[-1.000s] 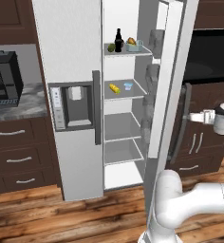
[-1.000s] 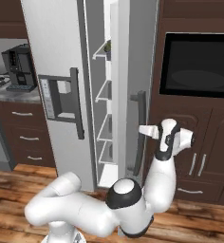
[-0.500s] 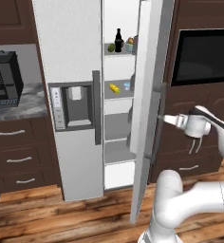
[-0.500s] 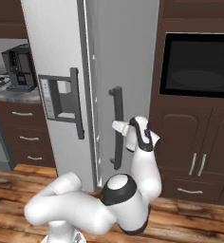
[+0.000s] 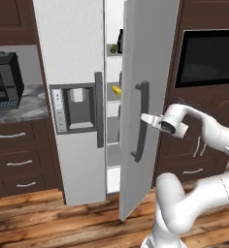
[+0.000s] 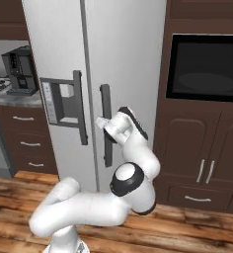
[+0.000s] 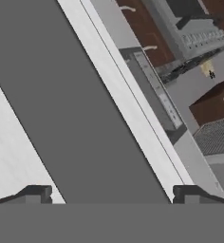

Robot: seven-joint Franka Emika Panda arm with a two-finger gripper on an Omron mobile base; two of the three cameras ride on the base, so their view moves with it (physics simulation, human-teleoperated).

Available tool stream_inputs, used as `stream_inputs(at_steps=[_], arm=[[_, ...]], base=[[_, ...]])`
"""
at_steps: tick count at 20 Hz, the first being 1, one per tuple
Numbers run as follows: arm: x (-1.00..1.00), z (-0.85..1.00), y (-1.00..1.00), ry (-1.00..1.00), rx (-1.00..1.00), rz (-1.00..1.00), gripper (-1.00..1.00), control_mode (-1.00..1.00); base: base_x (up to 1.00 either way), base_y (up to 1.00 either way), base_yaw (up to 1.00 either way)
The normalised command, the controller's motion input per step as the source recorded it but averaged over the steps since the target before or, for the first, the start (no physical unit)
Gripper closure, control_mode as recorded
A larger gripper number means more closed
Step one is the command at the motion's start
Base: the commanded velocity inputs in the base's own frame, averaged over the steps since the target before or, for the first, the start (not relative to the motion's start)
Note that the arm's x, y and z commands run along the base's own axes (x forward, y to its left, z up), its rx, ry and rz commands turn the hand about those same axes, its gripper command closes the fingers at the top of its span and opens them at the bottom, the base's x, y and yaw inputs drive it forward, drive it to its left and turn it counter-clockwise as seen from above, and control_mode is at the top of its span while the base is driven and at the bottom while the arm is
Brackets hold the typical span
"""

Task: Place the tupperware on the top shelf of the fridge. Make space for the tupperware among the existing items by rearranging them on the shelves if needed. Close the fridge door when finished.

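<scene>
The fridge's right door [image 5: 150,58] stands partly open; in the right base view the door [image 6: 128,49] looks almost flush. My gripper [image 5: 144,117] is open at the door's dark vertical handle [image 5: 143,121], about halfway up it. In the hand view the handle [image 7: 85,118] runs diagonally between my spread fingertips [image 7: 38,193]. Through the gap I see a dark bottle [image 5: 120,41], a green item [image 5: 113,48] and a yellow item [image 5: 116,90] on the shelves. The tupperware is hidden behind the door.
The left fridge door [image 5: 73,48] with its dispenser [image 5: 73,109] is shut. A black coffee machine [image 5: 5,80] stands on the grey counter [image 5: 24,99] to the left, over drawers [image 5: 19,162]. A built-in oven [image 6: 207,66] and dark cabinets [image 6: 202,153] lie to the right.
The right fridge door has swung from wide open to partly open. My gripper has travelled left with it, staying at the handle.
</scene>
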Motion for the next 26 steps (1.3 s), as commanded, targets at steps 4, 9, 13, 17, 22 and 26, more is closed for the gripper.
stream_inputs(at_steps=[4, 9, 13, 17, 22, 26], arm=[[0.88, 0.02, 0.06, 0.02, 0.0, -0.23, -1.0, -1.0], [0.92, 0.03, 0.06, 0.04, 0.0, -0.24, -1.0, -1.0], [0.92, 0.04, 0.05, 0.05, 0.0, -0.24, -1.0, -1.0], [0.96, 0.03, 0.03, 0.1, 0.0, -0.25, -1.0, -1.0], [0.94, 0.0, 0.0, 0.2, 0.0, -0.23, -1.0, -1.0], [1.0, 0.0, 0.02, 0.2, 0.0, -0.25, -1.0, -1.0]], base=[[0.0, 0.0, 0.0], [0.0, 0.0, 0.0], [0.0, 0.0, 0.0], [0.0, 0.0, 0.0], [0.0, 0.0, 0.0], [0.0, 0.0, 0.0]])
